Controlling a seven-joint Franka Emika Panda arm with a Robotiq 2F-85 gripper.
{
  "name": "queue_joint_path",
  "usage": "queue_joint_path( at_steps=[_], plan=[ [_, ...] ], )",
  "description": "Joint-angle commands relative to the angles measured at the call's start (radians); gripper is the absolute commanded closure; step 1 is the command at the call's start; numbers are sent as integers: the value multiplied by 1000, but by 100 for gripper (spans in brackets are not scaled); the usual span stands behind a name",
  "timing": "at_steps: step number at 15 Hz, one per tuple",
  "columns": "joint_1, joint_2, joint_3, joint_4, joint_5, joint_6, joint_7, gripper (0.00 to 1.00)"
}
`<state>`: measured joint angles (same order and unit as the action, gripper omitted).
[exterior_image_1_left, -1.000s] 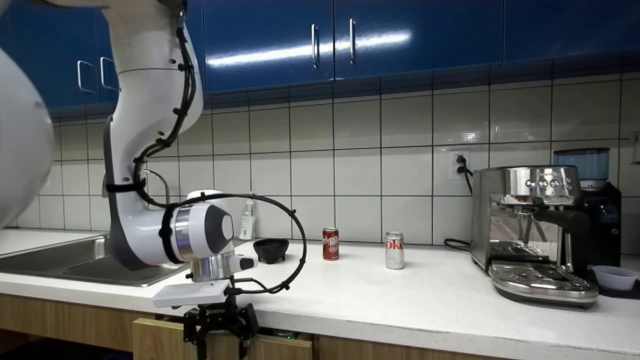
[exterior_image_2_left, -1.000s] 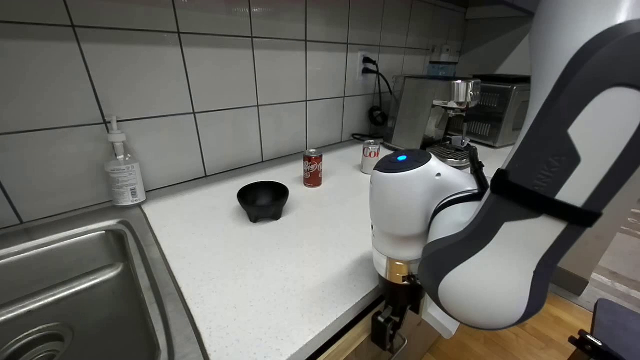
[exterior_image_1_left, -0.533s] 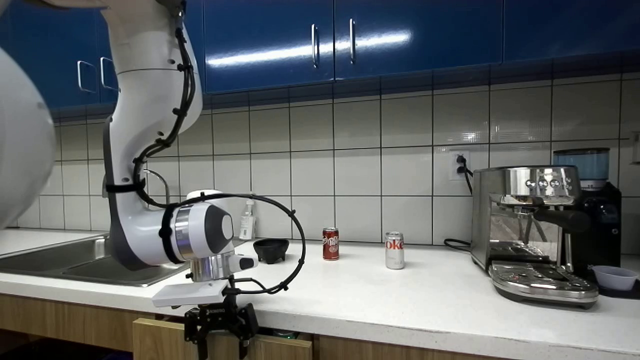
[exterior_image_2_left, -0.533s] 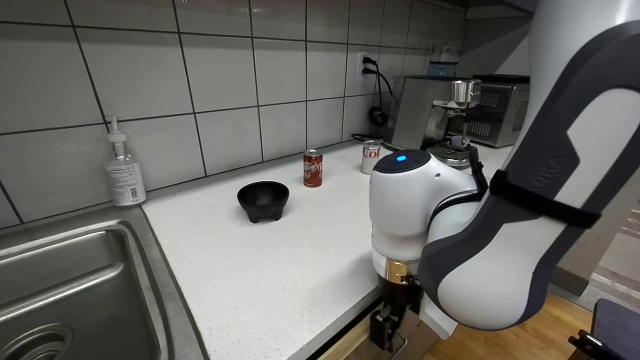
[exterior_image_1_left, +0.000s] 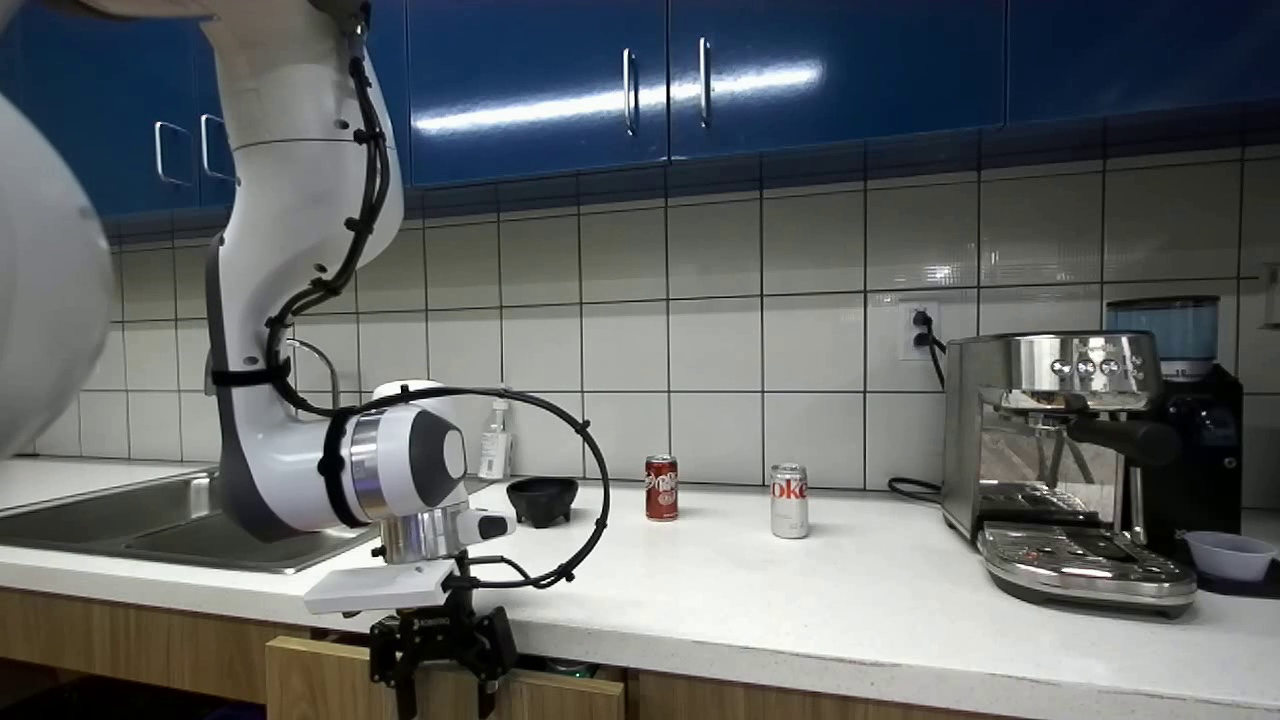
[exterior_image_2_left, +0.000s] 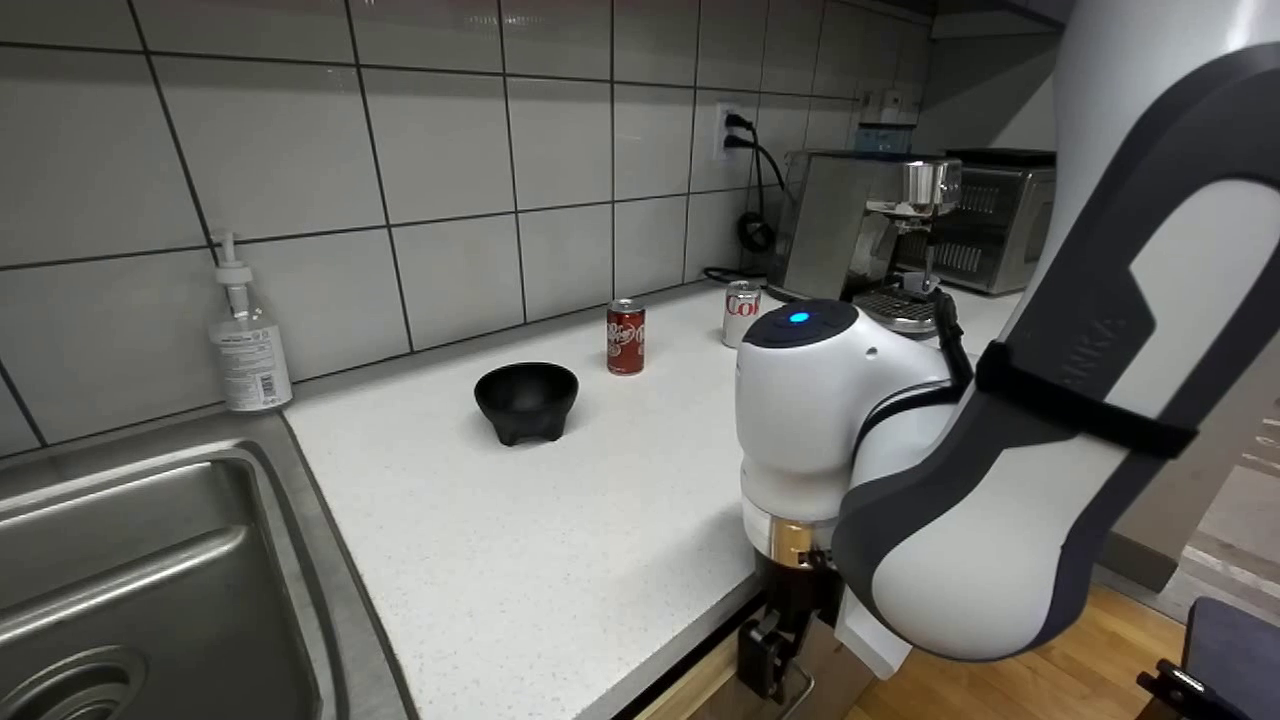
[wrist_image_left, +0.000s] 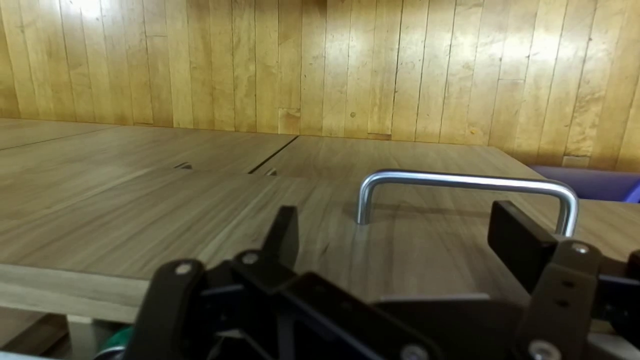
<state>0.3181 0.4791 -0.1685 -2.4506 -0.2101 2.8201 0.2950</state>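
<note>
Robotiq-lettered gripper (wrist_image_left: 393, 225) is standing wide-jawed, barely drifting since earlier; in the wrist view the drawer handle (wrist_image_left: 467, 180) is lying toward its two o'clock; the "oke" can (exterior_image_1_left: 789, 503) is staying put.

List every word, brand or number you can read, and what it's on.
"oke": silver can
"Co", next letter cut off: silver can
"ANKA": arm
"ROBOTIQ", small and faint: gripper
White script, only partly legible: red can
Too small or blurred to read: soap bottle, coffee machine, grinder
</note>
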Motion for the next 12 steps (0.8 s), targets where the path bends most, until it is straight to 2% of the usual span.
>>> queue_joint_path(
  at_steps=[1,2,11,12],
  plan=[
    [-35,21,11,106,-17,5,-56,0],
    [-8,0,6,3,-5,-6,2,0],
    [-11,0,9,5,-5,-11,2,0],
    [-3,-2,5,-5,-4,44,22,0]
  ],
)
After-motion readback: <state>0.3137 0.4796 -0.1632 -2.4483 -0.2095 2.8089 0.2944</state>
